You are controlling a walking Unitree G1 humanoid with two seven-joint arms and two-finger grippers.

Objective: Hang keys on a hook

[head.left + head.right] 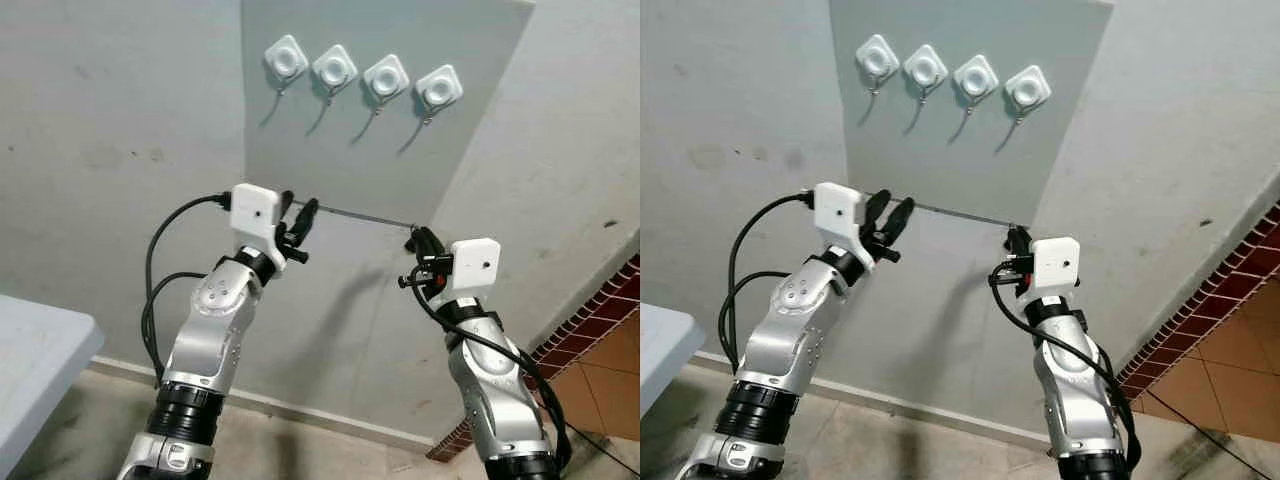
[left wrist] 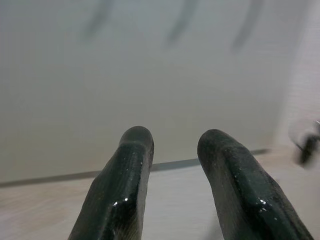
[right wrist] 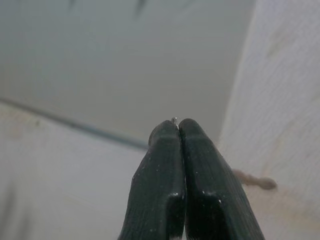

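Grey panel (image 1: 400, 150) is carrying four hooks (image 1: 361, 78). Right gripper (image 3: 176, 125) is pinching fingers together on a tiny metal tip, presumably the keys; left gripper (image 2: 172, 142) is gaping empty. Next: raising toward a hook.

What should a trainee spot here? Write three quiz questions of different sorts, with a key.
1. Multiple choice: how many white hooks are on the grey panel? A) two B) four C) six
2. True or false: the left gripper has its fingers pressed together.
3. Fill the gap: the right gripper has its fingers ____, with a tiny metal tip peeking out between them.

Key: 1 B. 2 False: there is a clear gap between its fingers. 3 shut.
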